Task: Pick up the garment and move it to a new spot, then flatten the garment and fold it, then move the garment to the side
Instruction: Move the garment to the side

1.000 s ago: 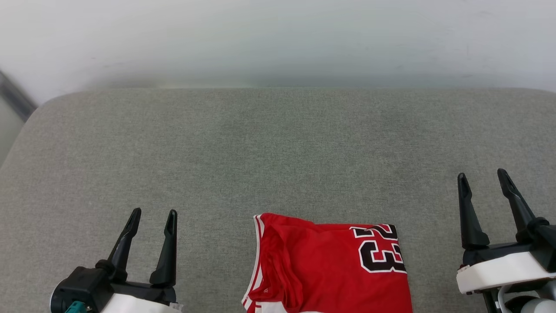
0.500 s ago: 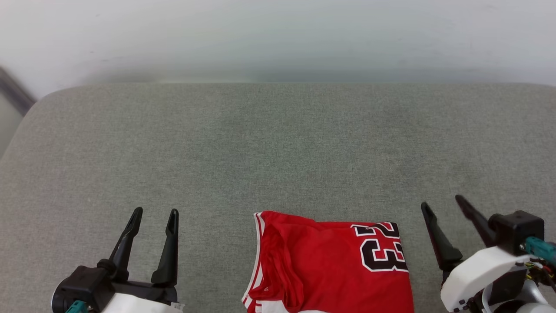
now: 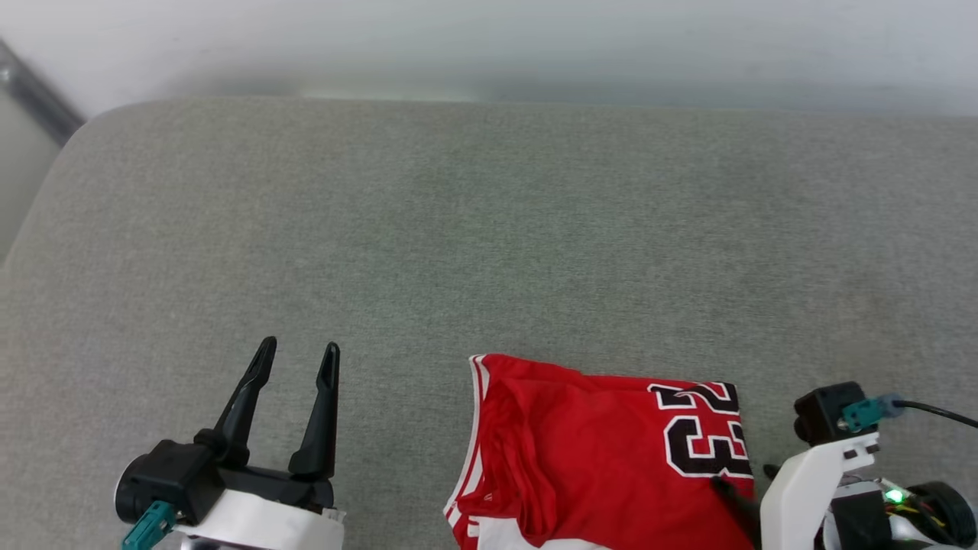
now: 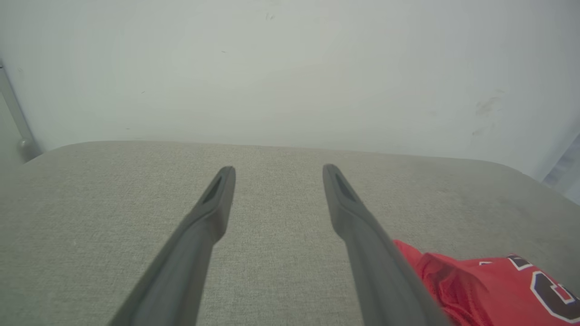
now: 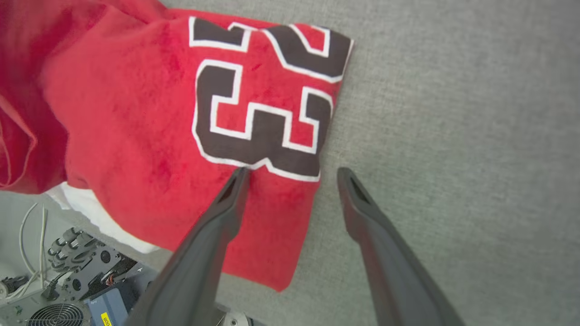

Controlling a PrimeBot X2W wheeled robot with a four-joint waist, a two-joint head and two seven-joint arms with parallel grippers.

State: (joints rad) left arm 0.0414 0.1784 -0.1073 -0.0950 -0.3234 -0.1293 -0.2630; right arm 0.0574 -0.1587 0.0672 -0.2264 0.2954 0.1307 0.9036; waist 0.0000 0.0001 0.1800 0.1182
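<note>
Swinging down, right gripper (image 5: 293,172) over garment (image 5: 136,113) edge

Left tool (image 3: 299,345) open, pointing forward, right tool (image 5: 293,172) open, angled downward

The garment (image 3: 596,458), a red jersey, lies folded into a rough rectangle at the near edge of the grey fabric surface (image 3: 489,229). A black, white-outlined "23" faces up on its right part. Red-white striped trim runs along its wrinkled left edge.
</note>
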